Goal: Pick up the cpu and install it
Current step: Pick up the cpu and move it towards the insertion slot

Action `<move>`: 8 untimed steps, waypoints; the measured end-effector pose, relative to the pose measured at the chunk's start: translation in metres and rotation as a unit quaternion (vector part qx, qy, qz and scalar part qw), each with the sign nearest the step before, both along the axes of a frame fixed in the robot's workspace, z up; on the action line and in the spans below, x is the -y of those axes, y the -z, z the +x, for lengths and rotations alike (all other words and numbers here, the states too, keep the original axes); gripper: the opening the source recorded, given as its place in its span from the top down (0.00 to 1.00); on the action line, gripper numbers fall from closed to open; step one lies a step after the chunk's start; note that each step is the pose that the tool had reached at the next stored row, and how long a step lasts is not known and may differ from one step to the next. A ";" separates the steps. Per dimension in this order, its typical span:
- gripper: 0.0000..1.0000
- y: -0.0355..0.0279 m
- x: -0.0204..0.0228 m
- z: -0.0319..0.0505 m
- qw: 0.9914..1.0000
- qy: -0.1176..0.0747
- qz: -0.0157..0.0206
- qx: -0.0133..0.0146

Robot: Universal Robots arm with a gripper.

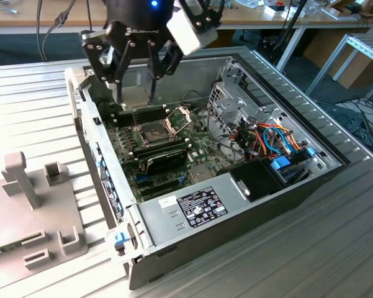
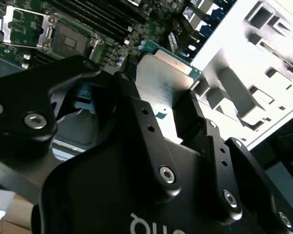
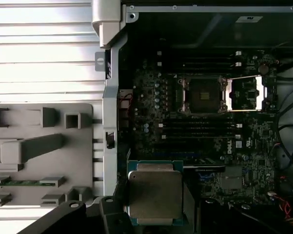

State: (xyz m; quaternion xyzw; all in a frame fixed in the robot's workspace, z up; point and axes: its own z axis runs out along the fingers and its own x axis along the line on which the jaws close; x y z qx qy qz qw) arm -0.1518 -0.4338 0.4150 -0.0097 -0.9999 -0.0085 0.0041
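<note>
The cpu [image 3: 155, 191], a small square chip with a pale silver top and green rim, hangs above the open computer case, clamped between my gripper's [image 3: 154, 204] black fingers [image 2: 123, 85]. In the exterior view the gripper [image 1: 135, 98] hovers over the case's back corner with the cpu [image 1: 135, 94] showing pale between its thin fingers. The dark square socket [image 3: 204, 95] lies open on the green motherboard [image 3: 156, 122], its hinged metal frame [image 3: 246, 92] flipped up beside it. The cpu [image 2: 163, 80] is apart from the socket [image 2: 70, 39], off to one side and higher.
Black memory sticks [image 1: 150, 113] flank the socket [image 1: 154, 131]. A metal drive cage [image 1: 228, 99], coloured cables [image 1: 274, 141] and a black box [image 1: 260, 180] fill the case's right side in the exterior view. A grey fixture plate [image 1: 31, 211] sits outside the case wall [image 1: 99, 149].
</note>
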 end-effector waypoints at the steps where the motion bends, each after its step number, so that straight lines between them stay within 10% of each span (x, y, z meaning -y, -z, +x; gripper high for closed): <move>1: 0.45 0.0002 0.0000 0.0079 1.000 0.000 0.000 0.000; 8: 0.45 0.0014 -0.0001 0.0555 1.000 0.000 0.000 -0.001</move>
